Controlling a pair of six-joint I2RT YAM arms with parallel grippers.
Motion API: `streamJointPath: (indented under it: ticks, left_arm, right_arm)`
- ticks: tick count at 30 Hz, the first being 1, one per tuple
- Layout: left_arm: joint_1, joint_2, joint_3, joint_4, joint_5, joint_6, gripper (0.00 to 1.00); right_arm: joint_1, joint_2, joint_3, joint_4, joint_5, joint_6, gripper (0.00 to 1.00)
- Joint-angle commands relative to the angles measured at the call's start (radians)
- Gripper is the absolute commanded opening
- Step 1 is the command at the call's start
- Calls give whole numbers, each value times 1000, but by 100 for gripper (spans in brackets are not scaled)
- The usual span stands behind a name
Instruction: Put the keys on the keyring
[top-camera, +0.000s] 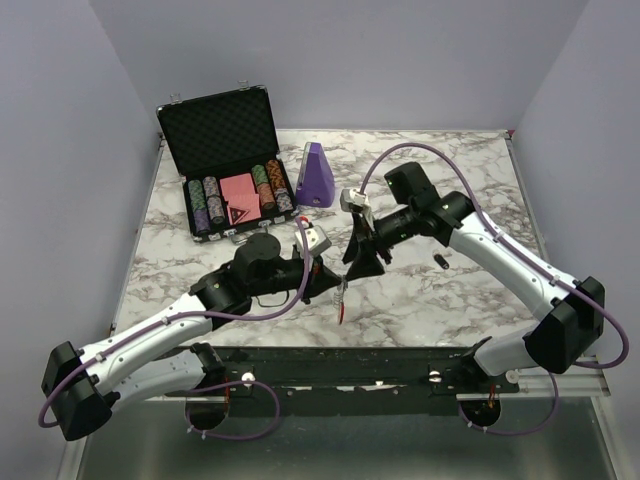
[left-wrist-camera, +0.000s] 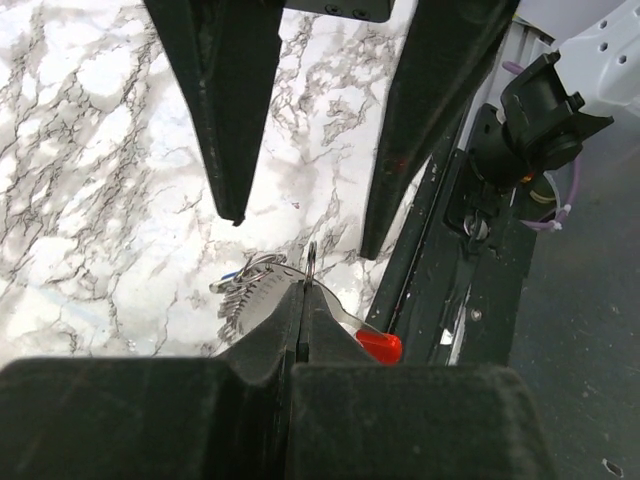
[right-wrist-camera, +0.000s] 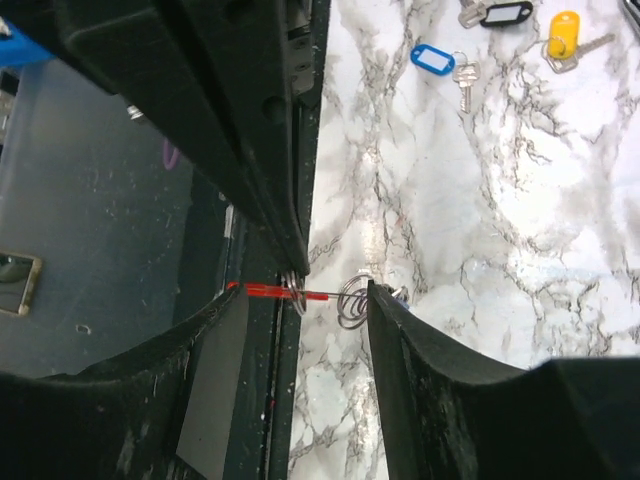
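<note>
Fingers (left-wrist-camera: 265, 345) of the left gripper (left-wrist-camera: 304, 288) are pressed together on the keyring (left-wrist-camera: 255, 290), pinching its metal coil beside the red arc. The right gripper (left-wrist-camera: 302, 232) has its fingers apart, straddling the keyring. Loose keys (right-wrist-camera: 432, 58) lie well beyond it. The clamp should hold firm while the right fingers work the coil, to avoid twisting it.

Nothing legible shows in any view. On the desk, the blue key tag (right-wrist-camera: 432, 57), the black key tag (right-wrist-camera: 505, 14) and the yellow key tag (right-wrist-camera: 564, 31) carry no writing that can be made out. The markings on the poker chips (top-camera: 210, 200) are too small to read.
</note>
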Motion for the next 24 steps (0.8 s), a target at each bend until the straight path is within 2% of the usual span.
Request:
streamJointPath:
  ticks: [1,5,10,20,24]
  left_arm:
    - [6,-14,3,39,36,-40,0]
    - [21,2,15,33,58,-89,0]
    - [35,22,20,48,87,-129,0]
    - [49,45,9,105,136,-175,0]
    - [58,48,3,122,156,-192,0]
  right_arm:
    - [-1,-16,38,-157,-83,-258,59]
    - [1,-14,19,-192,-117,-357,54]
    - [5,-10,20,-152,-91,-334,44]
    - [38,-2,0,-88,-19,-293,40]
    - [48,-3,-1,-85,7,-297,26]
